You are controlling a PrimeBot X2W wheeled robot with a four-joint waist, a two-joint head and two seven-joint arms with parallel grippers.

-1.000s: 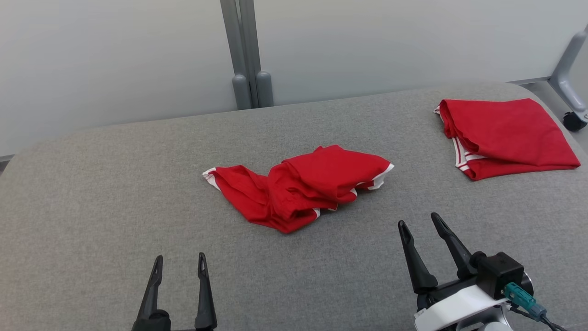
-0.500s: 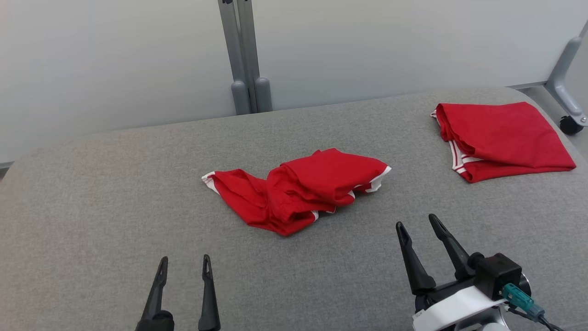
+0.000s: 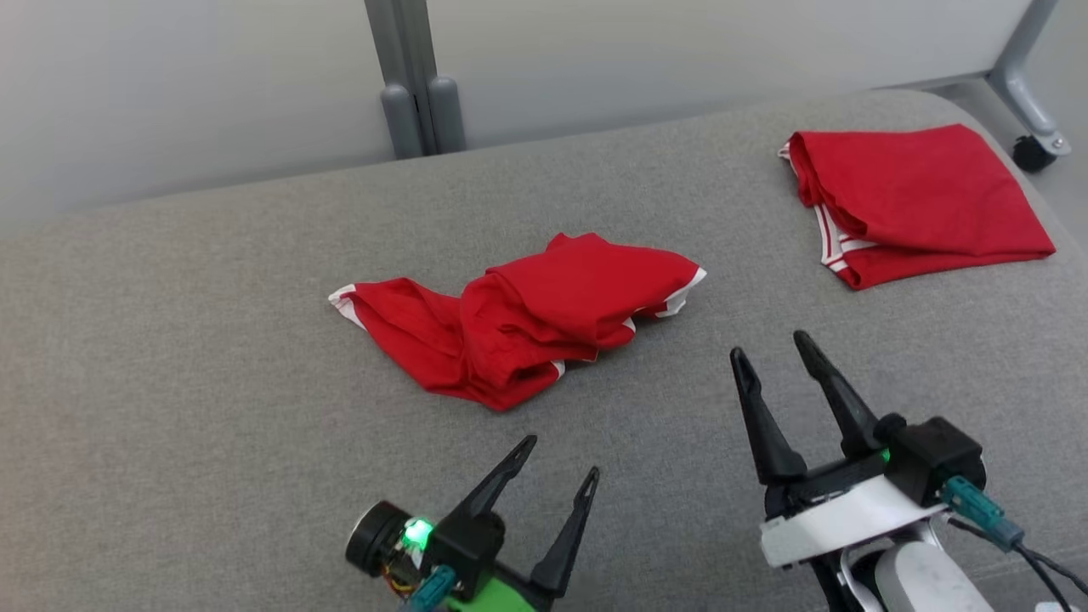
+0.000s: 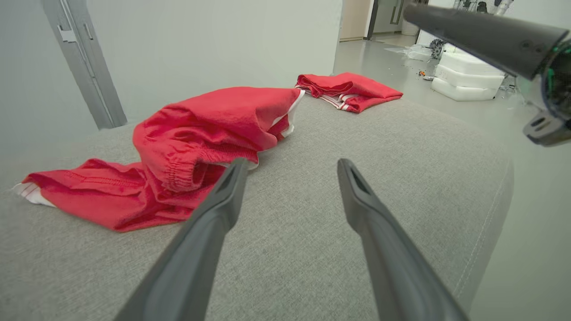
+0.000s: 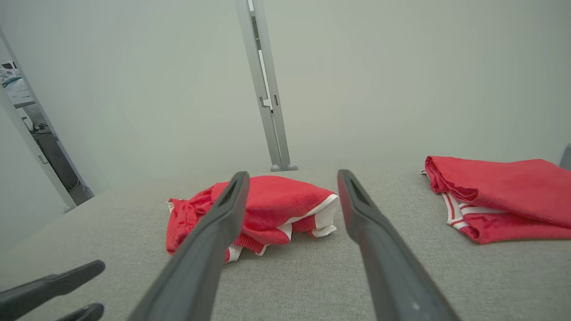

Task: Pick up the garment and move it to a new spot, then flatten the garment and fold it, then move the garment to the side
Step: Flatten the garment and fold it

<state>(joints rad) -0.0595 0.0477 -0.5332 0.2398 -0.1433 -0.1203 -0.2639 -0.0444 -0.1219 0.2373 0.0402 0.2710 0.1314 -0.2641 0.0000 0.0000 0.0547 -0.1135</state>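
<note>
Garment point(image 3: 518, 319), red with white trim, lies crumpled in a heap near the middle of the grey padded surface point(image 3: 212, 382). One thin end trails toward 9 o'clock. The thicker bunch lies toward 3 o'clock, and its gathered waistband shows in the left wrist view. A second red garment point(image 3: 909, 200) lies folded well apart, at about 2 o'clock from the heap, near the far right corner.

The left gripper point(image 3: 561, 456) is poised near the heap at its 6 o'clock, fingers spread wide and holding nothing. The right gripper point(image 3: 768, 344) sits at roughly 4 o'clock, its jaws equally wide and empty, pointing toward the white-trimmed end.

The step in hand looks like the first pick-up. To do it well, I judge each gripper should come in low and take a separate end, one the waistband bunch and the other the trailing leg. Each should pinch a single clear edge rather than the whole wad, so the cloth opens as it lifts. Grabbing several layers would likely carry the tangle to the new spot.
</note>
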